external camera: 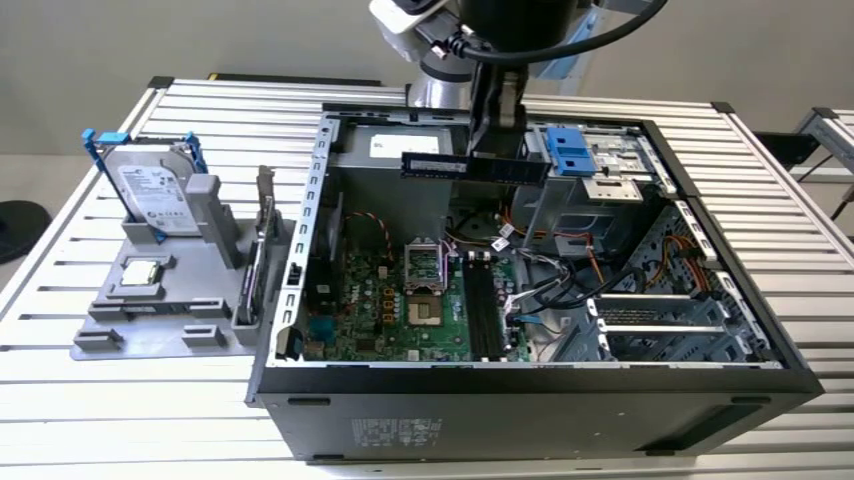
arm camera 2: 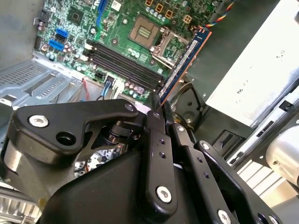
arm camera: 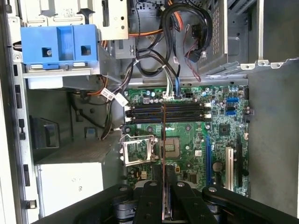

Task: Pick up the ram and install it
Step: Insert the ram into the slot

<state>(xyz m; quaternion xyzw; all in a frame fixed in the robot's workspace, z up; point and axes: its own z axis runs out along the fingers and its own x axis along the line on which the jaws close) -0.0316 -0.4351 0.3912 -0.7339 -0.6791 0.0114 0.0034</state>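
Observation:
The ram [external camera: 454, 166] is a long dark stick held level above the open computer case [external camera: 534, 405], near its far wall. My gripper [external camera: 494, 148] is shut on the ram's upper edge, coming down from above. In the second wrist view the ram [arm camera 2: 184, 60] sticks out past the gripper [arm camera 2: 156, 108] toward the green motherboard. In the first wrist view the ram [arm camera: 163, 135] shows edge-on as a thin line running from the gripper [arm camera: 163, 196] across the black memory slots [arm camera: 187, 112]. Those memory slots [external camera: 483, 310] lie well below the ram, with nothing in them.
A silver hard drive [external camera: 154, 195] and a grey card [external camera: 263, 250] stand in a grey holder on the exterior view's left. Inside the case are a processor socket [external camera: 424, 270], loose cables [external camera: 561, 265], a blue drive bracket [external camera: 570, 150] and a drive cage [external camera: 661, 315].

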